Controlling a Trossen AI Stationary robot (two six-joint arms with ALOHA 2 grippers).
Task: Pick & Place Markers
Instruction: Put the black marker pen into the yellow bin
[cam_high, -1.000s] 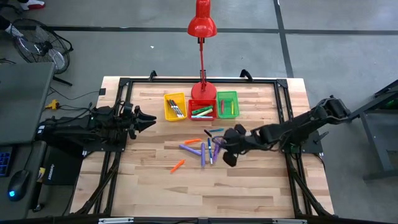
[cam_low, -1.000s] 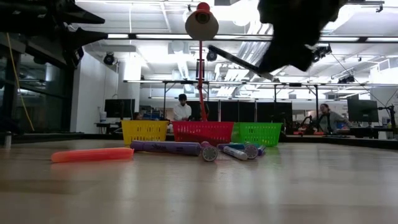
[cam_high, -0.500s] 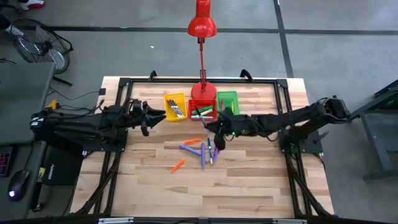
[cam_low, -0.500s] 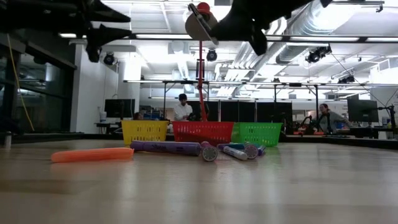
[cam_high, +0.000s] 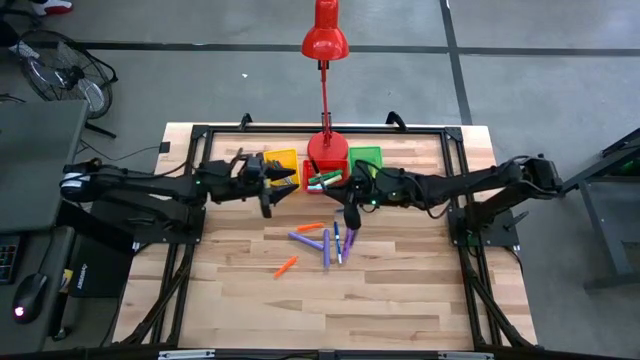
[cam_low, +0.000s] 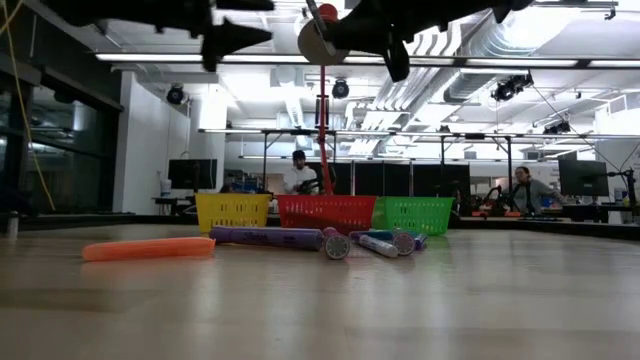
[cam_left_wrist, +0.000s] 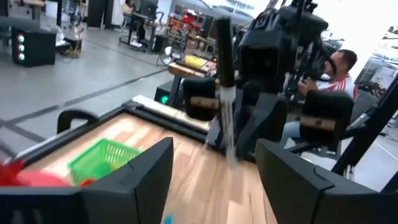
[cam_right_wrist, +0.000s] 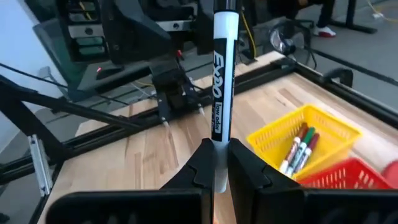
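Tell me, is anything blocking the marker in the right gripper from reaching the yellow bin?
Nothing visible does. The right gripper holds the white marker upright above the table; the left gripper hovers open beside the yellow bin.

My wooden table (cam_high: 400, 300) carried 3 bins (cam_high: 325, 170) side by side near its far edge, a red lamp's base (cam_high: 326, 149) behind them, and loose markers (cam_high: 325, 242) scattered mid-table, 1 orange marker (cam_high: 286, 266) apart.

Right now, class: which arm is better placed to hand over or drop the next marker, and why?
Right. The right gripper is shut on a white marker, raised near the red bin. The left gripper is open, empty, near the yellow bin.
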